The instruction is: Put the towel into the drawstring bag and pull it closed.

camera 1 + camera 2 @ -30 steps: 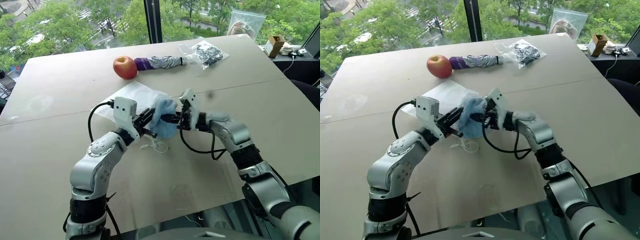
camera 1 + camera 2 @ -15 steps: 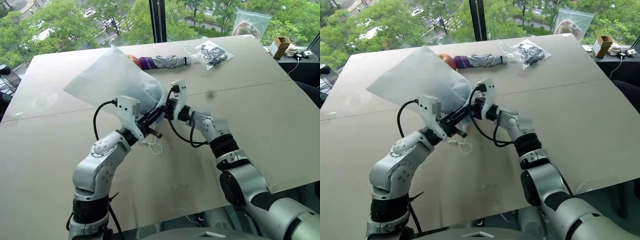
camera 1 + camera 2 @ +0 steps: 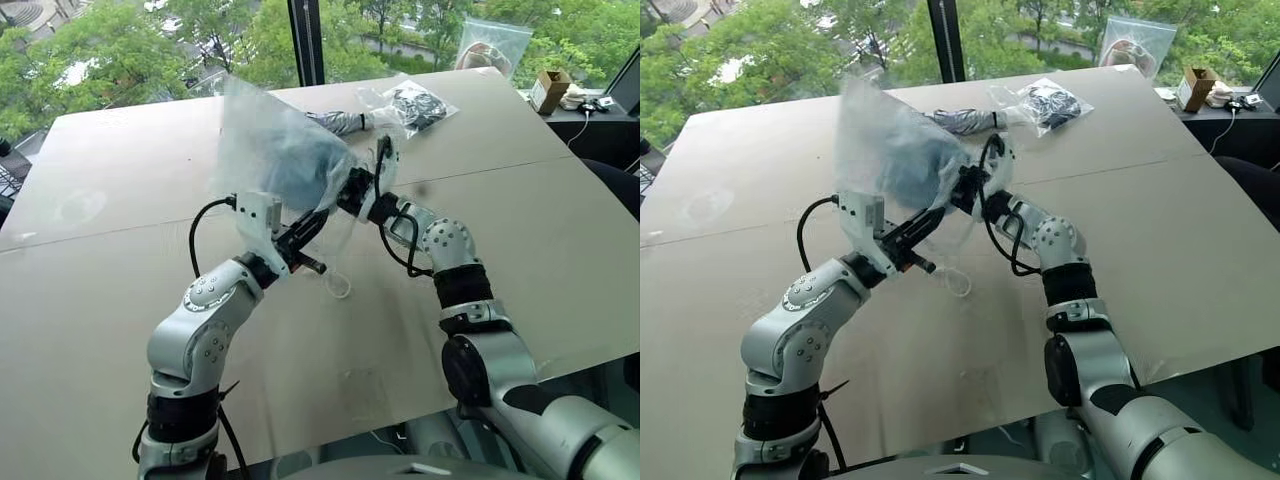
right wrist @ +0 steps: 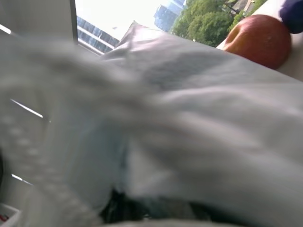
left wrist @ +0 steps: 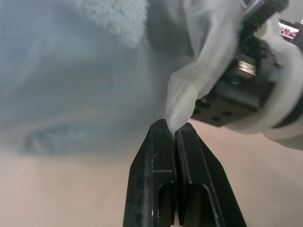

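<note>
The left gripper (image 5: 176, 126) is pinching the bag (image 3: 270, 150) by a fold of its rim, jaws pressed tight on the white fabric. From that pinch the bag is billowing up and away, lifted clear of the table (image 3: 120, 290). The towel (image 3: 305, 175) is sitting inside it, showing as a blue-grey mass through the thin cloth just beyond the left fingertips. The right gripper (image 3: 352, 190) is pushing at the bag's mouth from the opposite side, close against the left one; fabric is covering its fingers, so I cannot tell whether they are parted or closed. A loop of cord (image 3: 338, 285) is dangling below both hands toward the table.

The stuffing looks almost finished, so the step in hand is seating the towel deep and freeing the right gripper. Doing it well probably means keeping the left pinch firm, keeping the mouth turned so the towel is sliding away from the opening, and drawing the right fingers out without dragging towel back. After that, the hanging cord is the thing to catch and pull, away from the left hand's hold.
</note>
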### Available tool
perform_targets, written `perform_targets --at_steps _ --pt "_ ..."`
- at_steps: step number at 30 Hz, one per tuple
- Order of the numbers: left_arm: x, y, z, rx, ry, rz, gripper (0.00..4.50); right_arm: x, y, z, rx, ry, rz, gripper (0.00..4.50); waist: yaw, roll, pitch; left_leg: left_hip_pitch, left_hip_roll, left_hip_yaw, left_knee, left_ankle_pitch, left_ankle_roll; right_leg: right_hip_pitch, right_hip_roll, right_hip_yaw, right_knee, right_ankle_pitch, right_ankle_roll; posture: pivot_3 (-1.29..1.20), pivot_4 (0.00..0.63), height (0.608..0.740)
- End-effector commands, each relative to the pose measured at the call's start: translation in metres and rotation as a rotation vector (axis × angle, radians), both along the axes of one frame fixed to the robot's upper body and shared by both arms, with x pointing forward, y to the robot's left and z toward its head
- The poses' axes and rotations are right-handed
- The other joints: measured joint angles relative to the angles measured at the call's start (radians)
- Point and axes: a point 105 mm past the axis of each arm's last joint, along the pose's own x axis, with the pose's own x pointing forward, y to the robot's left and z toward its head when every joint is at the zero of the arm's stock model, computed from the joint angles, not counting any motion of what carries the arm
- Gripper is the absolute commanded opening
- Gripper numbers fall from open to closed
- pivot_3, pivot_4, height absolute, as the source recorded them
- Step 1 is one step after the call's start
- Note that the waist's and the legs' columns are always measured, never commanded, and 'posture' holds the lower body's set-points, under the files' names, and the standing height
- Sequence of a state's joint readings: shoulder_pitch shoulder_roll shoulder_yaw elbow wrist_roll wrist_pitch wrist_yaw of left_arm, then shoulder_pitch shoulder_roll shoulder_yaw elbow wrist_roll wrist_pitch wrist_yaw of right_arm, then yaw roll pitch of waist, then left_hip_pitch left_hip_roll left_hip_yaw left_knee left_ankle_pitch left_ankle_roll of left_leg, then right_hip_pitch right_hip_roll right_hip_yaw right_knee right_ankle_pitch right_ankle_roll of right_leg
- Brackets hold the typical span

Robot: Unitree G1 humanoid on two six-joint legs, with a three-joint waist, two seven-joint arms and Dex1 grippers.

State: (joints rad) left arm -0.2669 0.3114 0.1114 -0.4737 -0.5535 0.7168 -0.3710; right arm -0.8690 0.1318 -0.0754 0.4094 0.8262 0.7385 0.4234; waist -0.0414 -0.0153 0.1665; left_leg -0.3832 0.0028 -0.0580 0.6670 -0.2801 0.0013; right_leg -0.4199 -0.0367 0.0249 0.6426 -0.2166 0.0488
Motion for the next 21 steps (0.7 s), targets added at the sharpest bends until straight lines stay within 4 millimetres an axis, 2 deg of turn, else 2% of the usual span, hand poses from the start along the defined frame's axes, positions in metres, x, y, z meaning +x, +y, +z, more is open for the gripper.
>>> perform_targets --at_steps 1,5,9,17,20,21 --pt "0.004 0.007 0.009 -0.004 -0.025 0.008 0.0 -0.012 0.005 -0.025 -0.141 -0.054 0.018 2.44 0.001 0.0 0.0 0.0 0.0 0.0 0.0 0.0 0.0 0.0 0.0 0.0 0.0 0.0 0.0 0.0 0.15 0.74" --pt "0.008 0.015 0.013 0.009 -0.04 0.02 0.0 -0.009 -0.021 -0.04 -0.258 -0.105 -0.018 2.44 0.004 0.0 0.0 -0.002 -0.001 0.0 0.002 0.0 0.0 0.0 -0.001 -0.001 0.0 0.0 0.0 0.0 0.15 0.74" --pt "0.008 0.018 0.016 0.011 -0.049 0.012 0.0 0.002 -0.043 -0.046 -0.302 -0.067 -0.1 2.44 0.002 0.0 0.0 -0.001 -0.001 -0.001 0.001 0.0 0.0 0.0 -0.001 0.0 0.0 0.0 0.0 0.0 0.15 0.74" --pt "-0.008 0.004 0.028 -0.05 -0.085 -0.14 0.0 0.015 -0.041 -0.047 -0.303 -0.009 -0.204 2.44 -0.001 0.001 0.0 0.0 0.0 0.0 0.0 0.0 0.0 0.0 0.0 0.001 0.0 0.0 0.0 0.0 0.15 0.74" --pt "-0.003 0.011 0.03 -0.041 -0.093 -0.093 0.0 0.005 -0.035 -0.045 -0.363 -0.124 -0.149 2.44 0.001 0.0 0.0 -0.001 0.0 0.0 0.0 0.0 0.0 0.0 0.0 0.001 -0.001 0.0 0.0 0.0 0.15 0.74" --pt "0.001 0.015 0.029 -0.029 -0.096 -0.065 0.0 -0.006 -0.033 -0.042 -0.39 -0.208 -0.087 2.44 0.002 0.001 0.0 -0.001 0.0 0.0 0.0 0.0 0.0 0.0 0.0 0.001 -0.001 0.0 0.0 0.0 0.15 0.74"
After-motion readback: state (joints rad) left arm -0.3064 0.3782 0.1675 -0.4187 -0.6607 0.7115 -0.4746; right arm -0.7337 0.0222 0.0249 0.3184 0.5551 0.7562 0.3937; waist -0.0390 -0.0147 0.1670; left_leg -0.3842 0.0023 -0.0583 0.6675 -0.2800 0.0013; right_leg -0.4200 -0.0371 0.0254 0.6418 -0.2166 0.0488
